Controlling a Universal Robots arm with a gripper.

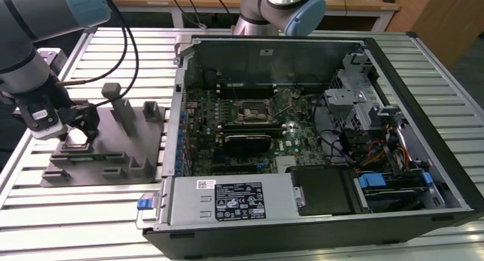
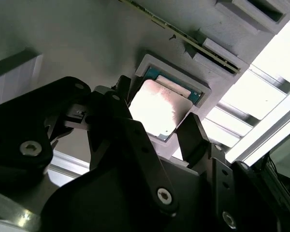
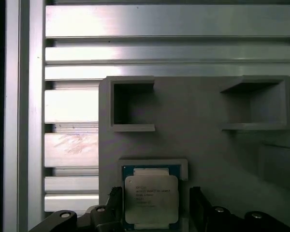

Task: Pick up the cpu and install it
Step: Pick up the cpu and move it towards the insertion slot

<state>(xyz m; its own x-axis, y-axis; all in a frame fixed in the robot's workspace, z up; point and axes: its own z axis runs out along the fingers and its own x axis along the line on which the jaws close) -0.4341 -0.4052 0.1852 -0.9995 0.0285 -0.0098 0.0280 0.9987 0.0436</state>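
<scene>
The cpu (image 3: 151, 199), a flat square chip with a pale silvery top, lies in a shallow square pocket of the grey plastic tray (image 3: 208, 145). In the second wrist view the cpu (image 2: 157, 108) reflects bright light. My gripper (image 3: 154, 205) is low over it and open, with one black finger (image 3: 115, 200) on each side of the chip and a narrow gap at both edges. In the exterior view my gripper (image 1: 76, 137) hangs over the far left part of the tray (image 1: 113, 159). The empty cpu socket (image 1: 252, 108) sits on the motherboard in the open computer case.
The open computer case (image 1: 302, 131) fills the exterior view's right, with cables, drive cages and a power supply (image 1: 226, 201) inside. Upright posts (image 1: 121, 111) rise from the tray close to my gripper. A second arm (image 1: 284, 6) stands behind the case. The table is slatted aluminium (image 3: 72, 106).
</scene>
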